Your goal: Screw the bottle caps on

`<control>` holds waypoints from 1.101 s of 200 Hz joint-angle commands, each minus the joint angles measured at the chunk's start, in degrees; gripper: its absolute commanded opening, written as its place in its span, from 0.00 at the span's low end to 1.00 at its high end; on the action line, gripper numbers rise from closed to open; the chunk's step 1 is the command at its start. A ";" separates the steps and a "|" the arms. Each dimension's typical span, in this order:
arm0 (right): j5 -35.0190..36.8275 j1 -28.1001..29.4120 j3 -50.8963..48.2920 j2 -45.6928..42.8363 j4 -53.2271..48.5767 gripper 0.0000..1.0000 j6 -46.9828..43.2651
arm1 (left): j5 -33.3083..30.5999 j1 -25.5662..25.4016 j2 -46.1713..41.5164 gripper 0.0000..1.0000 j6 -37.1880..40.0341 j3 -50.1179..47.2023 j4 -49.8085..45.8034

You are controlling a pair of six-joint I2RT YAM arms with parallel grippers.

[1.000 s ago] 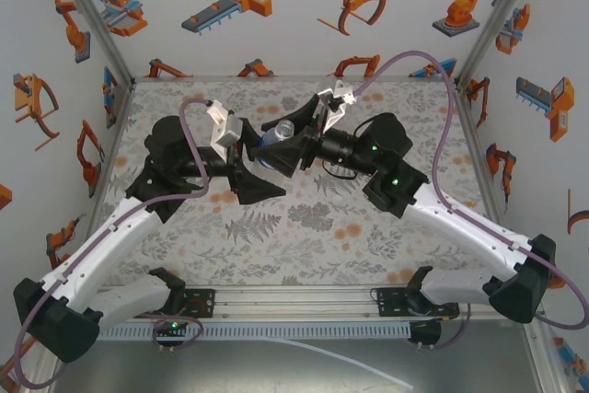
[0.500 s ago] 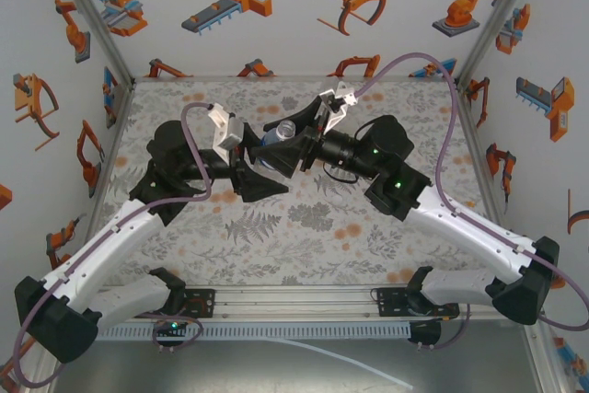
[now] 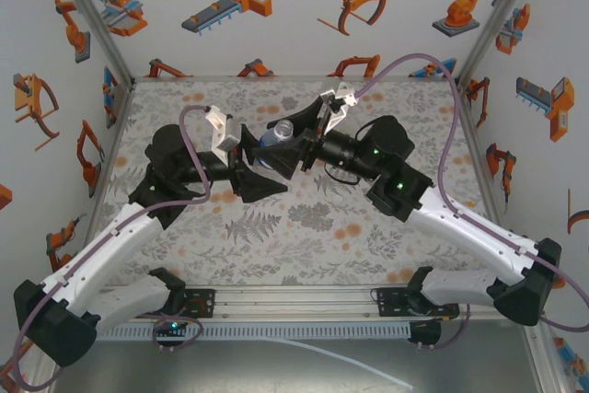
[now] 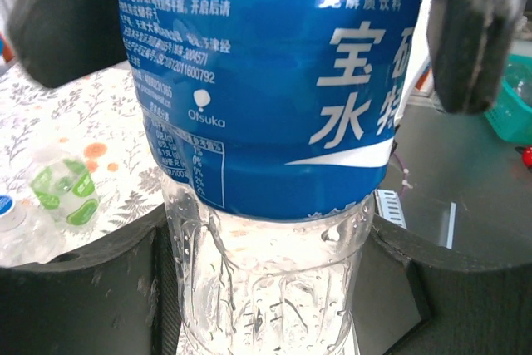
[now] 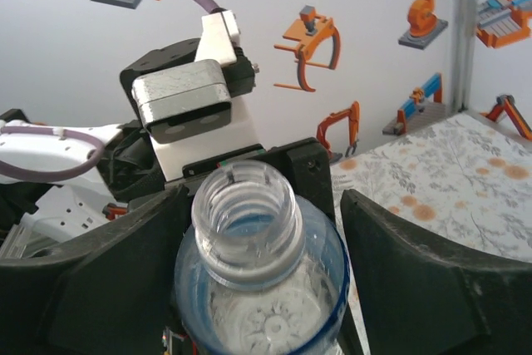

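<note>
My left hand [image 4: 266, 288] grips the blue-labelled bottle [image 4: 266, 81] above the counter's [image 3: 322, 227] 12 o'clock side, my right hand [image 5: 258, 230] open around its bare neck from 3 o'clock; next, I judge, it must fetch a cap.

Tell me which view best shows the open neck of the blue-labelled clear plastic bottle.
Right wrist: it looks down on the blue-labelled clear plastic bottle, its threaded neck uncapped and sharp. Left wrist shows the blue label and ribbed lower body. Top external shows the bottle small, its rim barely resolved.
</note>
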 commanded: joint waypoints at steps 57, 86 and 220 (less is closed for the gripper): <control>24.79 -0.08 6.56 -6.31 -22.35 0.68 -12.11 | -4.08 8.02 1.61 0.00 10.19 9.87 -25.96; 36.23 -0.60 6.87 -6.13 -33.09 0.65 -12.27 | -4.16 11.09 3.70 0.00 14.98 11.53 -31.19; 35.69 -7.09 -12.05 -1.48 -52.26 0.60 12.71 | -14.87 13.98 4.02 0.00 19.53 -0.69 -22.17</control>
